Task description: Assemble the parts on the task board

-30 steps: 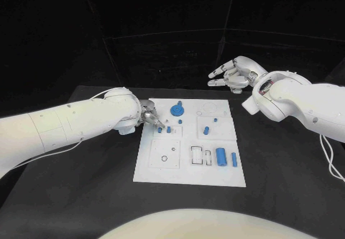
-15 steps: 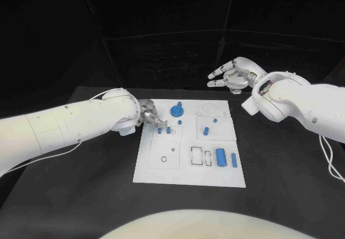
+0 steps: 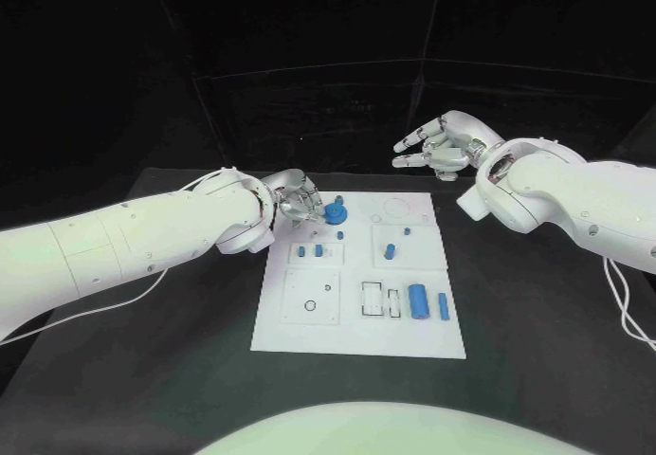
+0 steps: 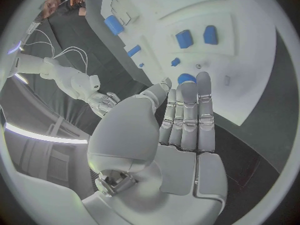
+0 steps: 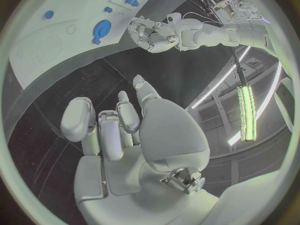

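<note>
The left hand [image 3: 293, 201] hovers empty, fingers extended, at the task board's [image 3: 308, 332] far left corner beside the blue gear [image 3: 335, 210]. The right hand [image 3: 440, 144] hangs empty, fingers partly curled, beyond the board above the worktop [image 3: 151, 379].

I see the black table [image 3: 164, 360] spread under my head camera, matte and dark to its far edge. The white task board [image 3: 358, 332] lies flat on it in the middle, its long side running away from me and its edges roughly square to the table. From my left wrist camera the same table [image 4: 262, 150] shows as a dark band beside the task board [image 4: 250, 85].
</note>
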{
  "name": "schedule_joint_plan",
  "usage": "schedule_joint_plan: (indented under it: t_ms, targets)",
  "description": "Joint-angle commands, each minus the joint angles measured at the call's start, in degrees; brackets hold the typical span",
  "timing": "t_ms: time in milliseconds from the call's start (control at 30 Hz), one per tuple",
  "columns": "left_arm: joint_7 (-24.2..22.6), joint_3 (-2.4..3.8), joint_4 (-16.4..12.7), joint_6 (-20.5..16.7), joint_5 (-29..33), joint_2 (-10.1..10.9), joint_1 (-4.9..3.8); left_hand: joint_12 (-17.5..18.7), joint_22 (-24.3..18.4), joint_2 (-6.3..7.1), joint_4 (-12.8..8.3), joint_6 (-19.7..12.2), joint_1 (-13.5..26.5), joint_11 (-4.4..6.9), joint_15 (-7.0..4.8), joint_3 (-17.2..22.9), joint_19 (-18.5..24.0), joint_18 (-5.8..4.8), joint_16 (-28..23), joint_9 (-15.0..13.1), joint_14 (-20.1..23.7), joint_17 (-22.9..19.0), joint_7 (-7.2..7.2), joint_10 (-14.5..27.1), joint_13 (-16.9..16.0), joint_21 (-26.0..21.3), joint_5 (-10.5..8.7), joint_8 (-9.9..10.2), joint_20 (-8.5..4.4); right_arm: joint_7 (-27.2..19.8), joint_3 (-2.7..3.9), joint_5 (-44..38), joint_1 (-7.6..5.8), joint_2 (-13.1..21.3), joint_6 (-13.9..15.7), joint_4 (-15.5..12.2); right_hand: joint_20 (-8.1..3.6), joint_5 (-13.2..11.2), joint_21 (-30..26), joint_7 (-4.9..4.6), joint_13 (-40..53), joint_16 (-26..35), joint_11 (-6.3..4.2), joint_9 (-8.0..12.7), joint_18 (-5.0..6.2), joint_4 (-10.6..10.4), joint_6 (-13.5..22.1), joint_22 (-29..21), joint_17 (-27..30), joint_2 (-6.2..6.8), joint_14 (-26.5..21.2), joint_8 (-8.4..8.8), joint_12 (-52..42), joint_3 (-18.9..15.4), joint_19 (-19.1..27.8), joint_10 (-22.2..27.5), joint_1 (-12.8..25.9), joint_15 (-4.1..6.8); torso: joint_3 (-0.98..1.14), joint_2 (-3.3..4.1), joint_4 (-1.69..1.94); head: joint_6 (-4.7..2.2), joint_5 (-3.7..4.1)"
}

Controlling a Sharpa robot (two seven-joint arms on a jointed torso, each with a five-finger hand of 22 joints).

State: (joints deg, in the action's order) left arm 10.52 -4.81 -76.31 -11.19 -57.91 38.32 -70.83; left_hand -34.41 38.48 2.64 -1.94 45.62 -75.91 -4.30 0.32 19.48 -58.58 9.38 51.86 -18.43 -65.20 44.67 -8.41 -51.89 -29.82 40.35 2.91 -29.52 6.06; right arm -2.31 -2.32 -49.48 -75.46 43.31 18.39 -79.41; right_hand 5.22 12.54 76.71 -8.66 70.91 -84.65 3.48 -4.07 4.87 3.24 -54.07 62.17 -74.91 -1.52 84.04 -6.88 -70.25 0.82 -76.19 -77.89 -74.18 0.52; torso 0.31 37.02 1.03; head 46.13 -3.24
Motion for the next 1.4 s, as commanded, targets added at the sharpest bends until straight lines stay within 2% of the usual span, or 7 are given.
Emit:
schedule_joint_plan:
  t_ms: [33,133,233,433,567,867,1400]
  targets:
    - [-11.9,0.01,0.8,-3.8,-4.3,-0.9,-0.07,4.5,-1.3,2.1,-1.7,1.7,-1.2,-0.38,0.03,2.2,-1.5,1.13,-1.8,3.8,-1.4,-2.6,-0.15,-2.2,5.5,-1.4,-0.01,4.5,0.39,-0.5,0.03,-0.1,-0.11,-0.1,-0.3,0.0,0.13,0.2,-0.4,-0.04,-0.1,0.3,0.09,0.1,0.82,0.0,-0.2,-0.1,-2.2,-0.37,3.2,-0.21,0.4,-0.5,0.4,0.5,0.1,0.27,-0.05,0.05,0.01,0.01,0.07]
    - [-13.7,-0.07,2.2,-4.2,-8.6,-2.0,-0.06,6.7,-1.6,3.07,-2.6,2.5,-1.2,-0.3,-0.04,2.8,-3.3,1.14,0.9,6.2,-4.4,-0.5,-0.12,-3.4,8.7,-1.4,-0.02,7.4,0.18,-0.6,0.03,-0.1,-0.11,-0.2,-0.3,0.1,0.14,0.2,-0.4,-0.04,-0.1,0.3,0.09,0.1,0.82,-0.1,-0.2,-0.1,-2.2,-0.37,3.2,-0.21,0.4,-0.5,0.4,0.5,0.2,0.27,0.03,-0.07,-0.01,-0.1,-0.02]
    - [-14.8,-0.53,3.9,-4.1,-12.6,-3.4,0.02,8.3,-1.6,3.62,-3.1,3.1,-1.1,-0.39,-0.11,2.9,-4.6,1.14,3.4,7.3,-6.5,1.6,-0.02,-2.9,10.6,-1.1,-0.12,8.5,0.06,-0.6,0.03,-0.1,-0.11,-0.4,-0.4,0.2,0.14,0.2,-0.4,-0.04,-0.1,0.3,0.09,0.1,0.82,-0.1,-0.2,-0.1,-2.2,-0.37,3.2,-0.21,0.4,-0.5,0.4,0.5,0.2,0.27,-0.04,0.01,0.04,-0.3,0.19]
    - [-14.6,-1.2,7.2,-1.2,-18.5,-6.1,0.35,12.9,-0.4,4.31,-3.5,5.5,-0.2,-0.85,-0.11,3.3,-10.5,1.08,15.5,9.5,-15.8,13.1,0.02,-1.8,15.6,1.8,-0.12,11.0,-0.1,-0.6,0.02,-0.1,-0.11,-0.7,-0.5,0.4,0.14,0.2,-0.4,-0.04,-0.1,0.3,0.09,0.1,0.82,-0.1,-0.2,-0.1,-2.2,-0.37,3.2,-0.21,0.4,-0.5,0.4,0.5,0.2,0.27,-0.06,0.02,-0.02,-0.32,0.28]
    - [-14.0,-1.34,8.4,0.9,-20.4,-7.2,0.46,14.3,5.7,4.85,-3.6,6.7,0.3,-0.84,-0.17,2.9,-14.9,0.01,20.4,10.4,-18.7,18.4,0.08,-2.5,17.6,8.0,-0.14,12.1,-0.23,-0.6,0.02,-0.1,-0.11,-0.8,-0.5,0.4,0.14,0.2,-0.4,-0.04,-0.1,0.3,0.09,0.1,0.82,-0.1,-0.2,-0.1,-2.2,-0.37,3.2,-0.21,0.4,-0.5,0.4,0.5,0.2,0.27,-0.01,-0.01,-0.03,-0.34,0.29]
    - [-13.0,-1.9,10.8,4.4,-23.2,-9.4,0.71,15.6,10.6,5.12,-3.6,8.1,0.8,-0.65,-0.43,1.8,-17.9,-0.91,21.5,11.5,-19.6,18.7,0.26,-3.7,19.8,12.9,-0.15,13.5,-0.48,-0.6,0.02,-0.1,-0.1,-1.1,-0.6,0.5,0.14,0.2,-0.4,-0.04,-0.1,0.3,0.09,0.1,0.82,-0.1,-0.2,-0.1,-2.2,-0.37,3.2,-0.21,0.4,-0.5,0.4,0.5,0.2,0.27,-0.03,0.0,0.01,-0.42,0.53]
    - [-12.6,-2.13,14.0,5.9,-24.5,-11.8,1.37,16.3,12.7,4.57,-3.6,9.9,0.6,-0.41,-0.63,1.4,-18.8,-1.28,21.3,12.1,-19.8,17.8,0.58,-5.3,21.3,14.8,-0.14,14.3,-0.67,-0.7,0.02,-0.1,-0.09,-1.5,-0.6,0.8,0.14,0.3,-0.4,-0.05,-0.1,0.3,0.09,0.1,0.81,-0.1,-0.2,-0.1,-2.2,-0.44,3.3,-0.19,0.4,-0.5,0.4,0.5,0.1,0.27,0.01,-0.03,0.05,-0.35,0.73]
